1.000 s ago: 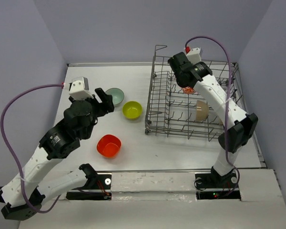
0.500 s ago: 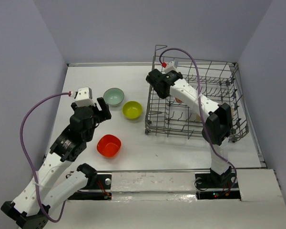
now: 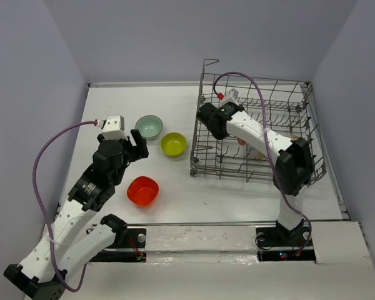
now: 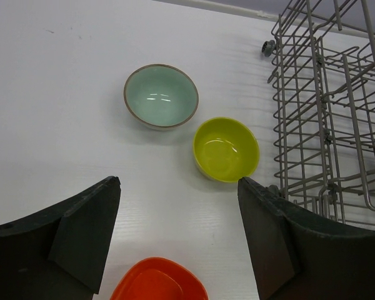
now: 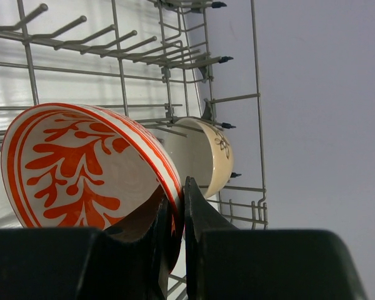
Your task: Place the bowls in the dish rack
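Pinching the rim of the red-patterned bowl, the right gripper is seen closed on it inside the dish rack. The bowl is tipped on edge among the tines, just beside a cream bowl that is already stood there. Whether the red-patterned bowl is resting on a tine cannot be told from the wrist view. The left gripper is held wide open and empty above the table, where 3 bowls are left: a teal bowl and a lime bowl close together near the dish rack, and an orange bowl nearer the arm. These bowls are judged rigid, light and glossy, so slippery and easily chipped against wire. A hold is best taken across the rim wall, 1 finger inside and 1 outside, and the release made gently.
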You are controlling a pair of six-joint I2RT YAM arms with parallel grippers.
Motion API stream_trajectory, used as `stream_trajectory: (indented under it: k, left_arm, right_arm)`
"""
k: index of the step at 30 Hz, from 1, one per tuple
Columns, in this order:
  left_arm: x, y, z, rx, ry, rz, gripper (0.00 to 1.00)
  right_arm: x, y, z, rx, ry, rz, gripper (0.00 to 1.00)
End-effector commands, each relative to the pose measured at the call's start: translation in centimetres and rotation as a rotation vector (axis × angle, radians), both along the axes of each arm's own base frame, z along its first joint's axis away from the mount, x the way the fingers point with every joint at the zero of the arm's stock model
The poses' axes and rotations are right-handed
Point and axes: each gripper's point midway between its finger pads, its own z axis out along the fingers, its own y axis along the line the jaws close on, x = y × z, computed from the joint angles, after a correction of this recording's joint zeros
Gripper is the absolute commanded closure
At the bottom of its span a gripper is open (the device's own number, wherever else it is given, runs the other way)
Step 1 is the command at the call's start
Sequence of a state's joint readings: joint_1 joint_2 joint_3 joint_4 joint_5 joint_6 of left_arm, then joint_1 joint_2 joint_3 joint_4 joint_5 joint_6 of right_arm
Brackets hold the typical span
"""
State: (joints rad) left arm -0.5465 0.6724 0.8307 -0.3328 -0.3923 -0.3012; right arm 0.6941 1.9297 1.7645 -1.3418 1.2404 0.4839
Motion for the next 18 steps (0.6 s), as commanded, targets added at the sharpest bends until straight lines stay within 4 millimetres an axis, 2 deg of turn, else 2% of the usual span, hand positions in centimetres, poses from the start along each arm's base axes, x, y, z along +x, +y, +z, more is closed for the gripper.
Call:
stream_trajectory:
  k: [1,6,11,15,18]
  left_arm:
    - [0.7,-0.8,0.3,-0.005,-0.015,-0.038,0.15]
    - [1.1,-1.6,0.0,-0.007,0.003,-0.065,0.16]
    - [1.2,-1.8,-0.2,-0.009,0.010,-0.075,0.16]
    - [1.2,-1.8,-0.5,-0.008,0.017,-0.078,0.16]
    - [1.4,-2.6,-0.5,-0.018,0.023,-0.112,0.16]
  right_arm:
    - [-1.4,-1.5,2.2,-0.008,-0.057,-0.017,0.99]
    - [-2.1,-1.5,2.3,0.015,-0.053,-0.009,0.99]
    - [-2.2,-1.6,1.4,-0.012,-0.019,-0.007,0.99]
    - [-2.0,-1.6,2.1,-0.017,-0.041,-0.006,0.99]
    - [-1.7,-1.4,2.6,-0.005,-0.056,-0.005,0.99]
